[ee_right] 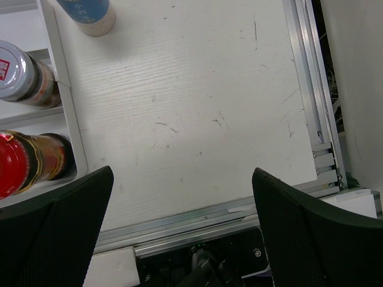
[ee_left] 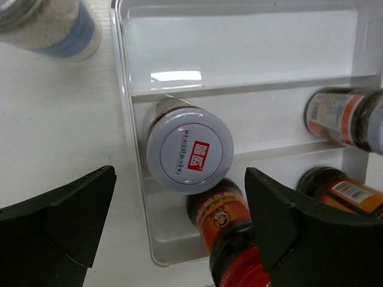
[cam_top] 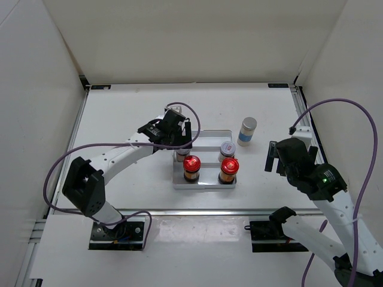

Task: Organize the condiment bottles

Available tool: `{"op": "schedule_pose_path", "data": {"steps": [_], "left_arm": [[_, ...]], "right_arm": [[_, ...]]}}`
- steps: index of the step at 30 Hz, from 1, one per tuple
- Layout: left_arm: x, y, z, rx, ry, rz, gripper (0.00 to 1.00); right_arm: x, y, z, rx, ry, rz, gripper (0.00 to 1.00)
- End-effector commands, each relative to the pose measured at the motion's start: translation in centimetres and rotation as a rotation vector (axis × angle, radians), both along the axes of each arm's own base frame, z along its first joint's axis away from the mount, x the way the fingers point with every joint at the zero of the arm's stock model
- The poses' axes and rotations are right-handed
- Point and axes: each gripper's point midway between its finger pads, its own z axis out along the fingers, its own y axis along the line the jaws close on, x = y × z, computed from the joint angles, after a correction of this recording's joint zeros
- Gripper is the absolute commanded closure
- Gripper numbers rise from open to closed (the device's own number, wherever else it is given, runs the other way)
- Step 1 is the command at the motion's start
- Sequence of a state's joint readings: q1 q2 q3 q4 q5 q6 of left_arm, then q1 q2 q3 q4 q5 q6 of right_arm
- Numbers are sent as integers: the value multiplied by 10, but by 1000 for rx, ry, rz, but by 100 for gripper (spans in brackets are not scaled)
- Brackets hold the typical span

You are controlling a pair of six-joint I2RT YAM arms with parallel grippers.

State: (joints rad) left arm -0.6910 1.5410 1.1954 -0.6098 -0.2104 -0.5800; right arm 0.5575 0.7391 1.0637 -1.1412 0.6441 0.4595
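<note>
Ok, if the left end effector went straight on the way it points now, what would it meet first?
Most likely the silver-lidded jar in the white tray, framed by the open left end effector. Depth is unclear, so one finger might clip the red-capped bottle beside it first.

Bright, even, diffuse light fills the white enclosure (cam_top: pixel 191 36), so shadows on the table (cam_top: pixel 119 119) are faint and soft-edged. In the left wrist view a white glare patch lies on the bare floor of the tray (ee_left: pixel 176 76), and the white-and-blue bottle (ee_left: pixel 51 27) at the upper left corner is blurred, while the silver lid (ee_left: pixel 190 156) is sharp. In the top view the red caps (cam_top: pixel 191 162) carry small bright highlights.
</note>
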Motion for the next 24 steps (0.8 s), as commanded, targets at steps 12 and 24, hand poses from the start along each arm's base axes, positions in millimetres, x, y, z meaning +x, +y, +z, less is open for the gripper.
{"op": "schedule_pose_path", "data": {"steps": [12,24], "left_arm": [[90,60,122,17,-294,151,0],[122,81,50,4,-92,173,0]], "right_arm": [[6,3,3,8,-30,16,0],[6,3,3,8,-30,16,0]]}}
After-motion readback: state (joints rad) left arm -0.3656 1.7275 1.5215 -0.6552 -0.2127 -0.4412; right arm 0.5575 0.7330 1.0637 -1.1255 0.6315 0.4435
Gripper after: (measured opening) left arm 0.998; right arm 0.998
